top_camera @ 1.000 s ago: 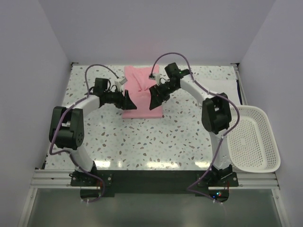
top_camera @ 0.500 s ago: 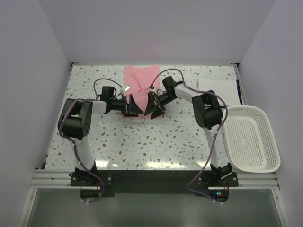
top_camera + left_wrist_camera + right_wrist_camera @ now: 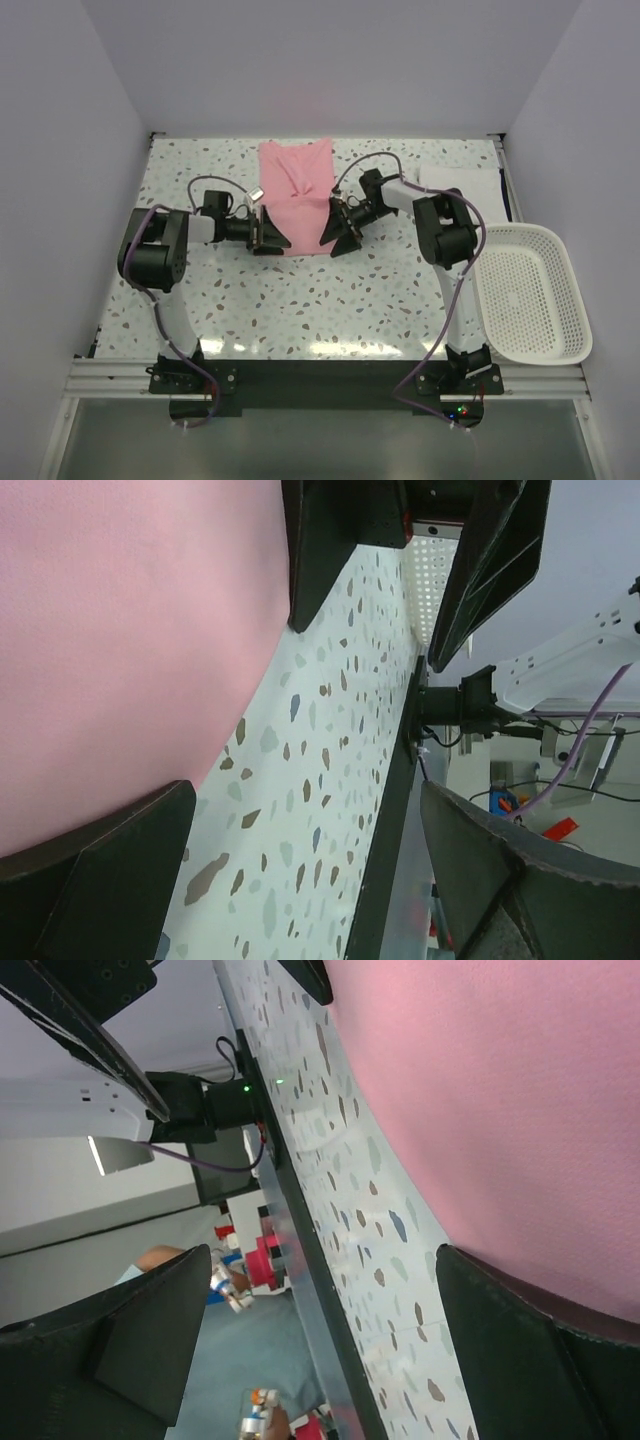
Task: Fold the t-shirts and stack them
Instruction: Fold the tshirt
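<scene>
flanking the tee [image 3: 297,190] at its near hem, left gripper [image 3: 268,232] and right gripper [image 3: 335,227] gape wide, empty, likely to pinch corners

A white table top [image 3: 300,300] flecked with grey and brown chips is enclosed on three sides by plain, pale lilac-grey walls: a back wall [image 3: 330,60], a left wall [image 3: 50,200] and a right wall [image 3: 600,120]. A faint pink tint is seen low on the back wall. The scene is evenly lit, and bright streaks [image 3: 340,347] are reflected near the table's front edge. That edge is bounded by a black plate [image 3: 320,375] and an aluminium rail [image 3: 110,372], below which a dull green-grey surface [image 3: 320,440] is seen. A white perforated basket [image 3: 535,290] is set at the table's right side. In the right wrist view, blurred red and white clutter [image 3: 255,1260] is made out past the table.
</scene>
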Robot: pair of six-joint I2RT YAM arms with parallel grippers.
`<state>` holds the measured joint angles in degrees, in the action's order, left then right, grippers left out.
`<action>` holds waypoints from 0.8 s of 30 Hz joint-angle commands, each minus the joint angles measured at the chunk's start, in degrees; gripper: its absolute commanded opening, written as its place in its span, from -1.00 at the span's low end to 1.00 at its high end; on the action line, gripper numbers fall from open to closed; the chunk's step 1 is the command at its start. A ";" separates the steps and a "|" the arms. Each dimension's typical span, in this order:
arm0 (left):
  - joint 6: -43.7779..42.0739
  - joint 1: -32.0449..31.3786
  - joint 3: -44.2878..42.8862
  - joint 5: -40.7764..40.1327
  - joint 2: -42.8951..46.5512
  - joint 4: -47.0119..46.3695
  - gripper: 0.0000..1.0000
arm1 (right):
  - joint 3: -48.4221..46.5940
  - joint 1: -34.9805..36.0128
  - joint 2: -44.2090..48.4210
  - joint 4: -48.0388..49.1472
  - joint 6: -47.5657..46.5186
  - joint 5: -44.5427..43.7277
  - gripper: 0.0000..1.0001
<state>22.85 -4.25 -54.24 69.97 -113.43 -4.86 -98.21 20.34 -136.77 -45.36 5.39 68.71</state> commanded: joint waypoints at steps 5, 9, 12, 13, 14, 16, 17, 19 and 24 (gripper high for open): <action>-19.80 1.26 -3.06 -5.36 13.54 20.31 1.00 | -6.63 -0.39 9.74 -14.31 -16.89 -10.60 0.92; -35.21 1.26 -3.43 -19.05 23.93 25.34 1.00 | -5.16 -0.39 17.84 -12.13 -27.14 -19.97 0.81; -47.60 0.91 0.18 -27.60 30.18 24.11 1.00 | -0.07 0.05 23.54 -6.15 -35.40 -27.54 0.77; -50.68 0.48 0.88 -30.92 31.24 23.94 1.00 | 0.82 0.40 24.61 -5.18 -37.88 -29.31 0.73; -56.19 -0.57 2.80 -32.08 33.16 23.41 0.99 | 2.14 1.27 25.67 -2.30 -40.34 -31.68 0.68; -61.41 -2.24 5.62 -34.97 35.37 20.78 0.80 | 7.84 2.16 28.99 1.75 -47.11 -36.33 0.56; -65.61 -4.78 8.42 -36.39 37.29 19.47 0.72 | 10.21 3.21 29.97 7.16 -49.05 -37.84 0.51; -68.89 -8.12 10.72 -39.98 38.63 16.21 0.47 | 15.32 4.44 31.38 10.90 -53.89 -41.00 0.43; -71.19 -17.10 14.77 -45.01 38.64 10.85 0.04 | 18.39 9.10 30.60 13.36 -60.05 -42.51 0.11</action>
<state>-41.85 -18.59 -40.69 30.63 -75.42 13.08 -82.04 27.24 -106.54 -38.54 -46.06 30.00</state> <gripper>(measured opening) 0.542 0.581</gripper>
